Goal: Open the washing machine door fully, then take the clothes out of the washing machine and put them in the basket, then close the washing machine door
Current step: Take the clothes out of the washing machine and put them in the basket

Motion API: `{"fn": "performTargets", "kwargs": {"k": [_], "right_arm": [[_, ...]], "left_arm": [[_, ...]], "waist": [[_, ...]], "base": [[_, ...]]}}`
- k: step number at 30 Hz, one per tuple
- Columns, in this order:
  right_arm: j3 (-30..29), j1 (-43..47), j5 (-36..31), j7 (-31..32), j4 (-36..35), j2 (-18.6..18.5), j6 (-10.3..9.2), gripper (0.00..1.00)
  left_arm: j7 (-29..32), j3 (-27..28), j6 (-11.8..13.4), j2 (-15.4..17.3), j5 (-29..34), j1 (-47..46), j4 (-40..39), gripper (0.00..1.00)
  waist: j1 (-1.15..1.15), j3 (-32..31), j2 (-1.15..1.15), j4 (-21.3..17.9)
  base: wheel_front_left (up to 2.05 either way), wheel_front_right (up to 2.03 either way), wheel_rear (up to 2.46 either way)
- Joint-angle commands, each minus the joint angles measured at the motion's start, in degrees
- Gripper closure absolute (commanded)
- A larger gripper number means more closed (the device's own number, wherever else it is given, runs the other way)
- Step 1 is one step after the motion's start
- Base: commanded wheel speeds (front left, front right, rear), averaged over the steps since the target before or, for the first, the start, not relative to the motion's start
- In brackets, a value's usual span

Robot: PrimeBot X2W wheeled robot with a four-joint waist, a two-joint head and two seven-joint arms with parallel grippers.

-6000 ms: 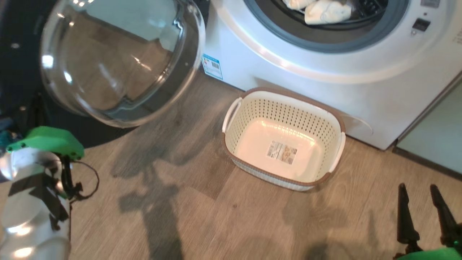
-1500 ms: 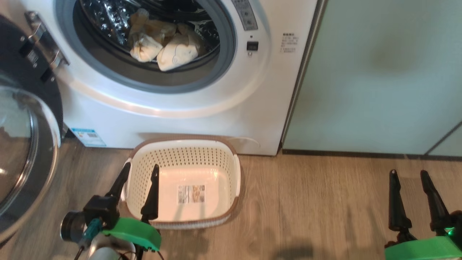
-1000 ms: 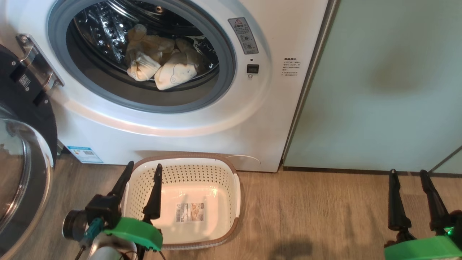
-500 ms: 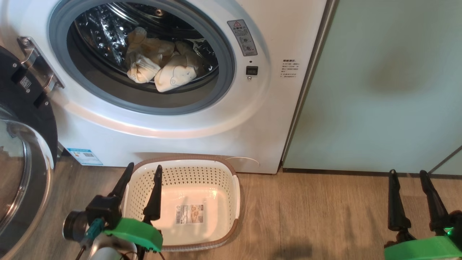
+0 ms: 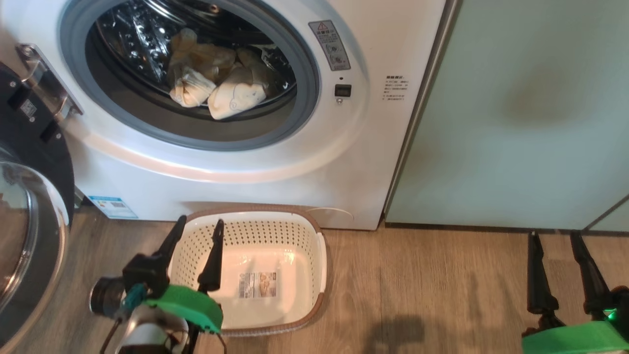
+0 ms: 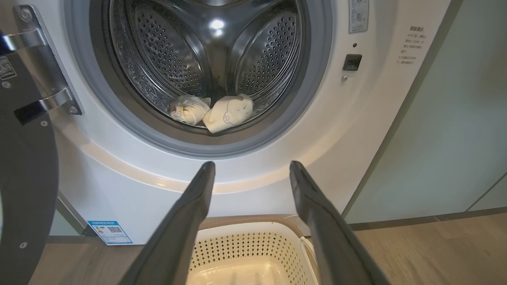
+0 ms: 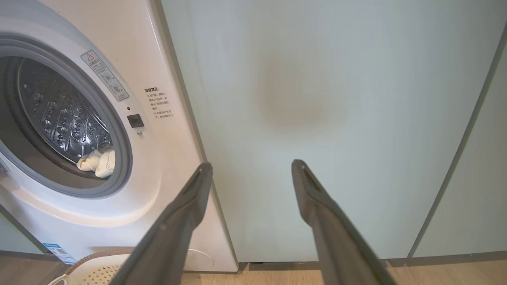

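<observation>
There's the door (image 5: 29, 196) swung wide, left of the washer (image 5: 304, 162), so step one looks done! The clothes (image 5: 223, 91) sit bunched in the washer's drum, and the basket (image 5: 268, 235) waits bare just before the washer. Left gripper (image 5: 200, 221) hovers at the basket, jaws apart; right gripper (image 5: 554, 237) well right of the washer, before the green panel (image 5: 516, 123), jaws apart too. Wood-look floor (image 5: 417, 285); unloading and closing remain

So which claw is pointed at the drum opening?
The left claw: it faces the clothes in the drum, while the right claw faces the green cabinet panel.
</observation>
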Motion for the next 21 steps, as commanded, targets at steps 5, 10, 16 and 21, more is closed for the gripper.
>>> {"fn": "performTargets", "kwargs": {"k": [5,10,16,21], "right_arm": [[1.5,-3.0,0.2,-0.4,-2.4,-0.7,0.01,0.0],[1.3,-5.5,0.9,-0.4,-3.2,-0.7,0.01,0.0],[0.9,-8.8,2.8,-0.4,-4.1,-0.7,0.01,0.0],[1.1,-11.2,3.8,-0.4,-4.4,-0.7,0.01,0.0]], "left_arm": [[0.5,1.1,-1.0,2.0,-0.4,-7.2,1.8,0.0],[2.7,0.6,-2.2,3.8,-1.7,-15.6,8.6,0.0],[4.2,0.3,-2.8,6.4,-1.9,-25.7,15.3,0.0],[5.1,0.2,-3.1,8.6,-2.0,-35.7,20.6,0.0]], "waist": [[0.0,2.9,0.0,-0.6],[0.0,8.4,0.0,-1.9],[0.0,14.1,0.0,-3.2],[0.0,18.6,0.0,-3.9]], "base": [[0.0,0.0,0.0],[0.0,0.0,0.0],[0.0,0.0,0.0],[0.0,0.0,0.0]]}}
